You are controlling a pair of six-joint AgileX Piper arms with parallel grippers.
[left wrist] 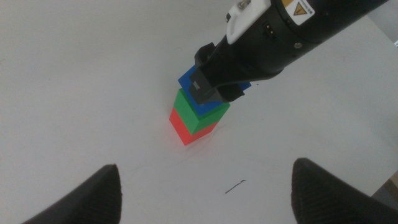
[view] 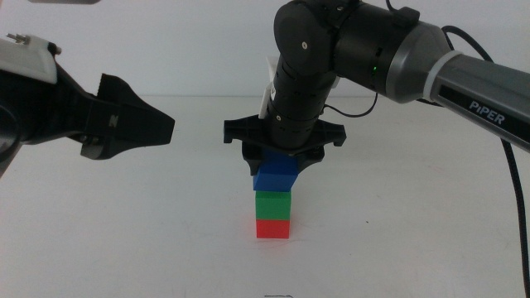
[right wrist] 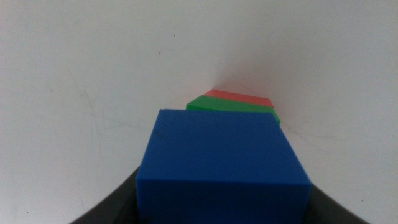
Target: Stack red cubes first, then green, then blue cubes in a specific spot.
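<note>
Matte blue cube atop green, red.

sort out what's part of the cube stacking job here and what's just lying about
Part of the job:
- red cube, bottom of the stack
- green cube, on the red
- blue cube, on top, a little askew
- right gripper, at the blue cube
- left gripper, off to the side, open, holding nothing

Lying about:
- small dark mark on the white table
</note>
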